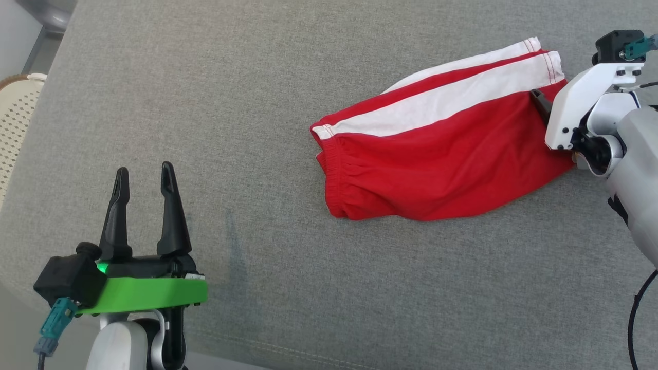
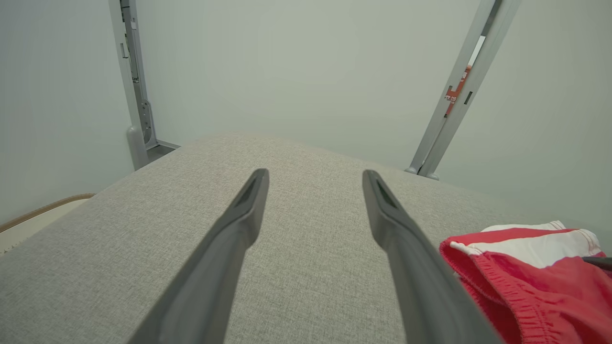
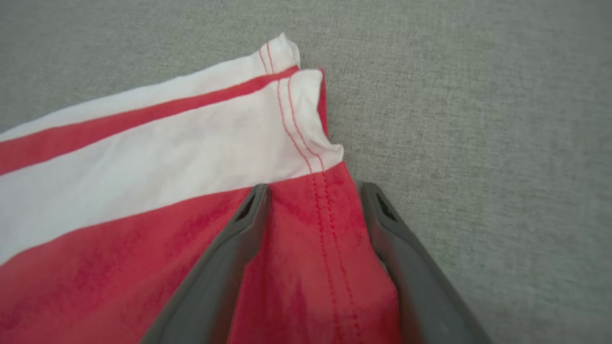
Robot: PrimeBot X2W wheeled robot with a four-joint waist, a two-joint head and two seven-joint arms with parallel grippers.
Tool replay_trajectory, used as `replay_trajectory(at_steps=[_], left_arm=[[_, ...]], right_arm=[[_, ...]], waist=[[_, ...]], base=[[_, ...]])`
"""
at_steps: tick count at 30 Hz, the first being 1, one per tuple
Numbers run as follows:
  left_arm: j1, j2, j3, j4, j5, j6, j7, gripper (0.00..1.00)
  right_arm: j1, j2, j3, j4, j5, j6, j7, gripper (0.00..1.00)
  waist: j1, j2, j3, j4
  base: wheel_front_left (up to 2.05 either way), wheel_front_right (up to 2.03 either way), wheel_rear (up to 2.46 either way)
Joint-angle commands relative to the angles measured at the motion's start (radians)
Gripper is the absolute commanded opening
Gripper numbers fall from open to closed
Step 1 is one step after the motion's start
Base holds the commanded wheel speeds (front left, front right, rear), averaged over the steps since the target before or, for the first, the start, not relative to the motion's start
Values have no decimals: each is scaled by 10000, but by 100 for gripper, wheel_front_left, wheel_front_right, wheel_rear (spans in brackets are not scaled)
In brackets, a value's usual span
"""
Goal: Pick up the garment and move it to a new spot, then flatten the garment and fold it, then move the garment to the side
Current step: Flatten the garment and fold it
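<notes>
My right gripper straddles, jaws wide, the hem of the red shorts lying on the grey cushion, my left gripper open well apart, so closing now I may pinch only one layer and bunch them.

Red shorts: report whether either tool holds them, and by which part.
Nothing is held. The right tool stands open, its fingers straddling the leg hem of the red shorts without pinching it; the left tool is open over the grey upholstery.
</notes>
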Motion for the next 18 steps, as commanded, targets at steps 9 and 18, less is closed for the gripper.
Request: replay_trajectory(at_steps=[9, 18], left_arm=[[-61, 18, 58, 72, -87, -19, 2, 100], [223, 19, 115, 192, 125, -94, 2, 100]], right_arm=[[675, 286, 318, -234, -31, 3, 100, 0], [662, -371, -58, -59, -318, -8, -1216, 0]], waist=[[0, 0, -3, -186], [0, 0, -683, -938]], base=[[0, 0, 0], [0, 0, 0]])
